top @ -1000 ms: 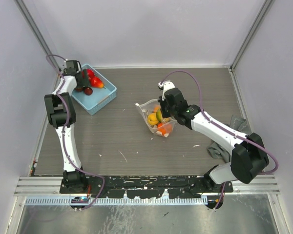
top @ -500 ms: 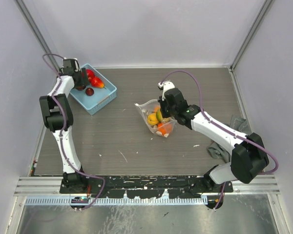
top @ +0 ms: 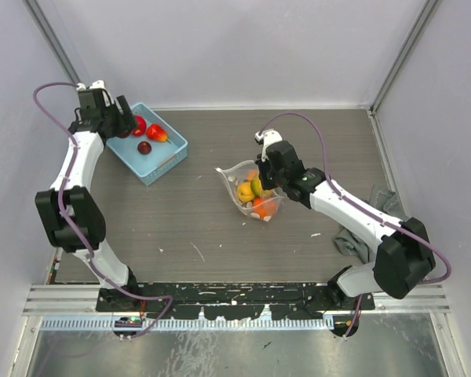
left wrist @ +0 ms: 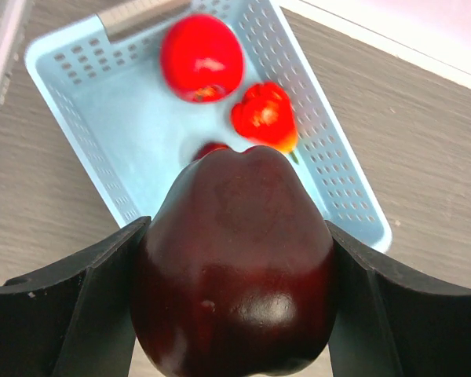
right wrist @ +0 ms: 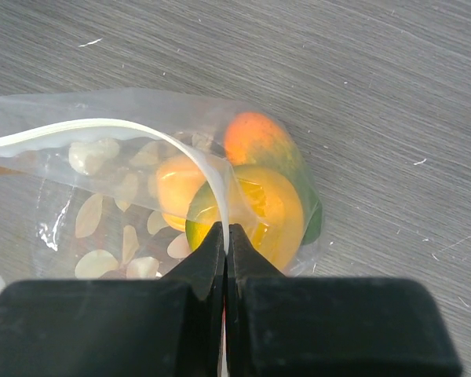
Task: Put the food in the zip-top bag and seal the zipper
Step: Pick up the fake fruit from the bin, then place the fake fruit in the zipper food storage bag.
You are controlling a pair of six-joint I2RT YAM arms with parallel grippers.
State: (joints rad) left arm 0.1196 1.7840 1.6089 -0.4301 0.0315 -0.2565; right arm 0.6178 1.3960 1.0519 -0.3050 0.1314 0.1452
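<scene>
My left gripper (top: 119, 119) is shut on a dark red toy fruit (left wrist: 234, 267), held above the light-blue basket (top: 166, 155). Three red fruits stay in the basket: a round one (left wrist: 202, 56), a pepper-like one (left wrist: 263, 115) and a dark one (top: 144, 147), mostly hidden in the left wrist view. My right gripper (top: 262, 177) is shut on the mouth edge with the zipper (right wrist: 180, 149) of the clear zip-top bag (top: 251, 192), holding it open. Yellow, orange and green fruits (right wrist: 259, 204) lie inside the bag.
A grey cloth (top: 361, 228) lies at the table's right edge. The light-blue basket (left wrist: 71, 126) stands at the back left near the wall. White scraps lie on the table (top: 198, 251) in front of the bag.
My left arm has lifted up and back from the basket with the dark red fruit in its jaws. The right gripper and the bag have stayed put.
</scene>
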